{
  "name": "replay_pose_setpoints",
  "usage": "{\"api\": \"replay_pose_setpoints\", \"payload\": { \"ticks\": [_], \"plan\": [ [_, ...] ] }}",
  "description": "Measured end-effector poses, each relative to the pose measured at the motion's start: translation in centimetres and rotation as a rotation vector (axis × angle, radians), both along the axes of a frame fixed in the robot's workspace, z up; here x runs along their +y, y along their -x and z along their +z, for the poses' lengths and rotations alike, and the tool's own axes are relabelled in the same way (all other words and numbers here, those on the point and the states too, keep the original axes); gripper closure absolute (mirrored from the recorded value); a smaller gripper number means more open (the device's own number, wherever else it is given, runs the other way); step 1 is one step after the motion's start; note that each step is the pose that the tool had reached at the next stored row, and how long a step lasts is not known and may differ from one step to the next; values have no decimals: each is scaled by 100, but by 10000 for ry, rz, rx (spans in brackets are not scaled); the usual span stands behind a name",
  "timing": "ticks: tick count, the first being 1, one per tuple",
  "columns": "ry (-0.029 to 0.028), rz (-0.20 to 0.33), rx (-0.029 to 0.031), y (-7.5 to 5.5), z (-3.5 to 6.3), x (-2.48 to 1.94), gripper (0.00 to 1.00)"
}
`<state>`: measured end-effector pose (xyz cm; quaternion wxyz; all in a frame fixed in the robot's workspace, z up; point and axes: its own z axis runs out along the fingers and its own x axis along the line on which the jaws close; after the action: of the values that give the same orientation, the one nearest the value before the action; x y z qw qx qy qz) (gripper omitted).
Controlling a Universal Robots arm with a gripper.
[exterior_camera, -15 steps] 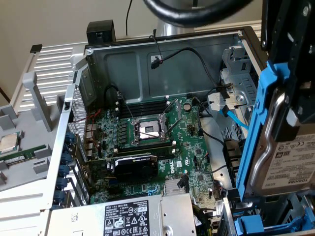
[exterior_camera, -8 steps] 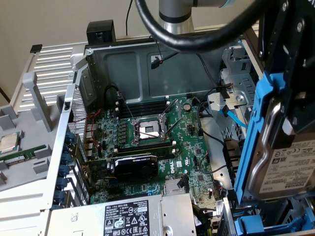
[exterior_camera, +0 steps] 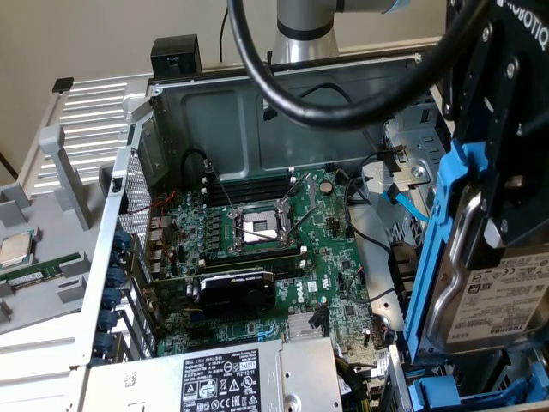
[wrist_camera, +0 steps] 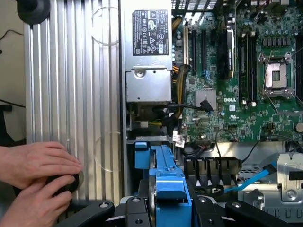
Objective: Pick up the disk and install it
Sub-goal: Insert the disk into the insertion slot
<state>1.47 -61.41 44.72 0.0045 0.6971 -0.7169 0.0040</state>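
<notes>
My gripper (exterior_camera: 508, 202) is clamped on the disk (exterior_camera: 504, 296), which hangs upright between my fingers in its blue carrier. Below me lies the open case with its motherboard (exterior_camera: 274, 232) exposed, and the power supply (exterior_camera: 223, 378) sits near the carrier's lower end.

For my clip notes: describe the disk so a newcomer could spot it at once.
From the open case, look to the exterior view's right edge, where the pincer holds a blue carrier. The disk clipped in it is a flat silver-grey slab with a white Toshiba label, far smaller than the grey power supply.
</notes>
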Motion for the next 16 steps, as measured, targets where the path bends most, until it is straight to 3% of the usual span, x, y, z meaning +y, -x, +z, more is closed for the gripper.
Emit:
{"api": "replay_pose_setpoints", "payload": {
  "ticks": [12, 16],
  "plan": [
    [-40, 57, 3, 0, -67, -14, 63],
    [-98, 129, 3, 0, -87, -14, 63]
  ]
}}
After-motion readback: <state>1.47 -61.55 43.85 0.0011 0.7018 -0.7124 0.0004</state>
